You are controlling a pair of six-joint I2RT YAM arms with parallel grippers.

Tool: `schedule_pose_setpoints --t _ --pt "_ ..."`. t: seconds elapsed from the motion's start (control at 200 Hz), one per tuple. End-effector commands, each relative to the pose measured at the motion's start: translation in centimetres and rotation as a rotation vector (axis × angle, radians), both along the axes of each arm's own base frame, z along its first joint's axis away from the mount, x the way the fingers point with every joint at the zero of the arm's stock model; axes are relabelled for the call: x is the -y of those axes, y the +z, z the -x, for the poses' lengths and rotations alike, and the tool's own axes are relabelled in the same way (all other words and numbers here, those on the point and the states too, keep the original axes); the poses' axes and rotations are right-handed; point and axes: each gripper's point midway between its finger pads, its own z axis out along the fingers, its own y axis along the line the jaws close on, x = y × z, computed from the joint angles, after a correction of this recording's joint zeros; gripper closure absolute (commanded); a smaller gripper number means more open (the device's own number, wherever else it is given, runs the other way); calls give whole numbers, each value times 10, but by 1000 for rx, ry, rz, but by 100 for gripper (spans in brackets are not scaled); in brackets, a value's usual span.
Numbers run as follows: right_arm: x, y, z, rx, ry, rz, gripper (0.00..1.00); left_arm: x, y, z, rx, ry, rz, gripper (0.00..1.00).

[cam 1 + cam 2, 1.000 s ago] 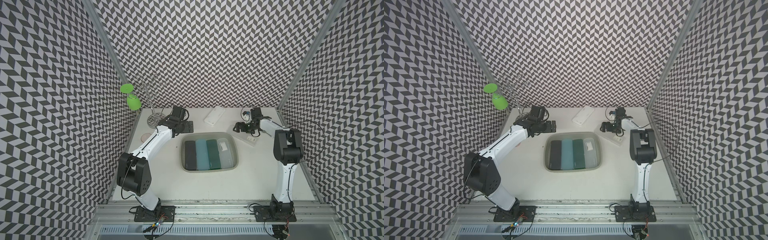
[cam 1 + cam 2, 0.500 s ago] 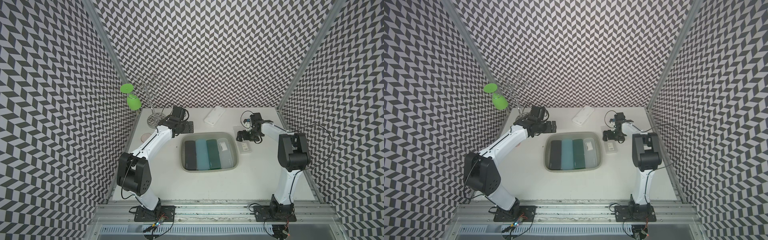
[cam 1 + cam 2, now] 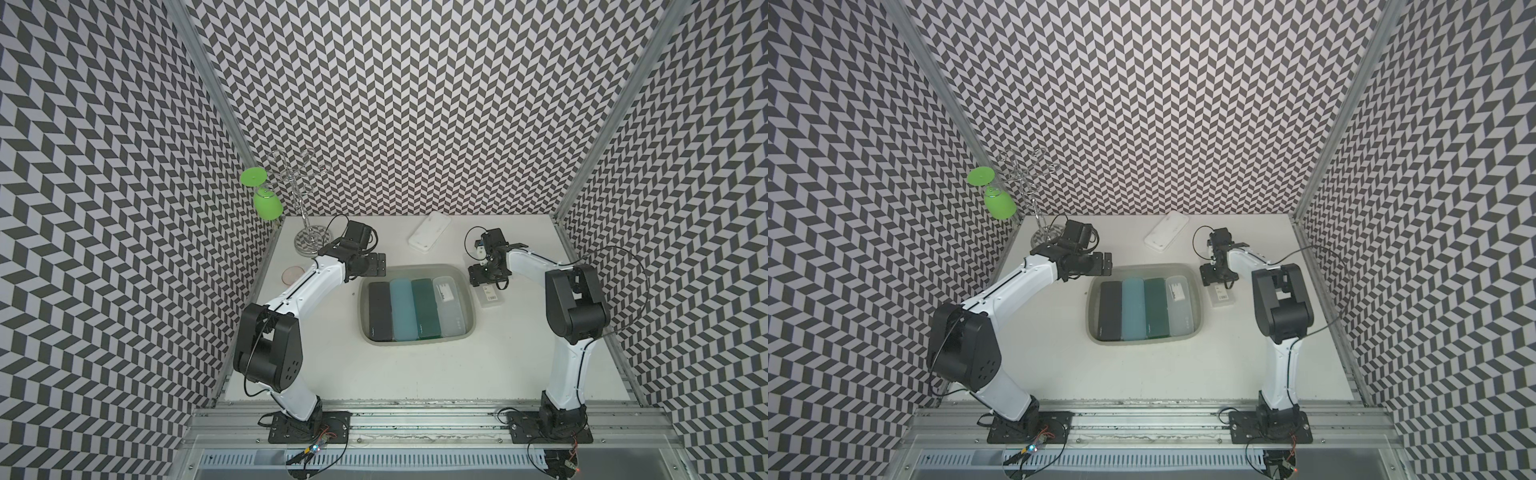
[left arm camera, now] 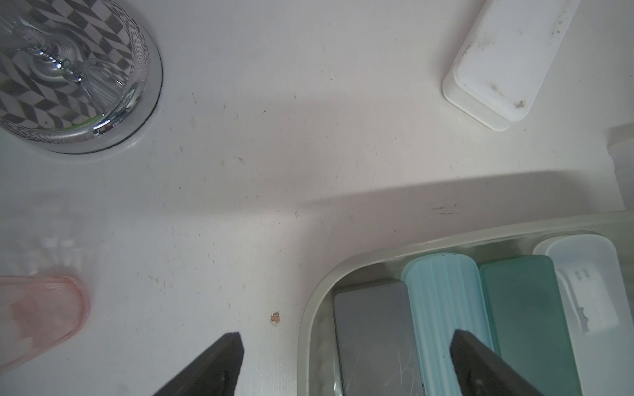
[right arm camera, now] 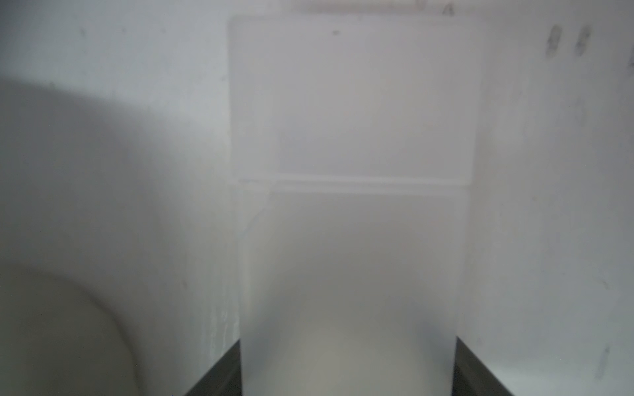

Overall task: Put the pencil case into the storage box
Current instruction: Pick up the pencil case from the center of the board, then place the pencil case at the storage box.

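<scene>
In both top views your right gripper (image 3: 484,279) sits on the frosted pencil case (image 3: 486,293) lying just beside the storage box (image 3: 415,341), barcode sticker (image 3: 492,296) too tiny to read, left gripper (image 3: 379,264) wide open at the box's far corner; left wrist: jaws spread over the rim; right wrist: fingers (image 5: 228,370) snug against both case sides.
</scene>
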Motion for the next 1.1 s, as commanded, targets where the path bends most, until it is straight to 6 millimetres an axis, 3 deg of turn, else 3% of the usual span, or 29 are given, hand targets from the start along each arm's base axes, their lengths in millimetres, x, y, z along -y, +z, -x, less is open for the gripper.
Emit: schedule_pose_setpoints --t 0.0,0.155,0.411,0.501,0.621,0.721,0.851,0.976,1.097 --pt "5 -47 35 -144 -12 11 41 -3 14 -1 47 -17 15 0" --pt "5 -22 33 -96 -40 -24 40 -7 16 -1 56 -16 16 0" --pt "-10 76 19 15 -47 -121 40 -10 17 -1 64 -7 29 0" --pt "-23 111 20 43 -38 -165 40 -10 17 -1 68 -5 36 0" --pt "-55 138 32 45 -5 -211 40 -11 16 -1 66 -3 39 0" --pt "-92 138 50 3 22 -261 40 -14 16 -1 74 1 34 0" --pt "-133 116 70 -58 46 -296 40 -18 9 -2 67 12 38 1" --pt "-152 90 77 -84 34 -314 40 -18 3 0 59 10 45 0" --pt "-153 67 81 -106 23 -285 40 -19 -5 4 46 5 39 0"
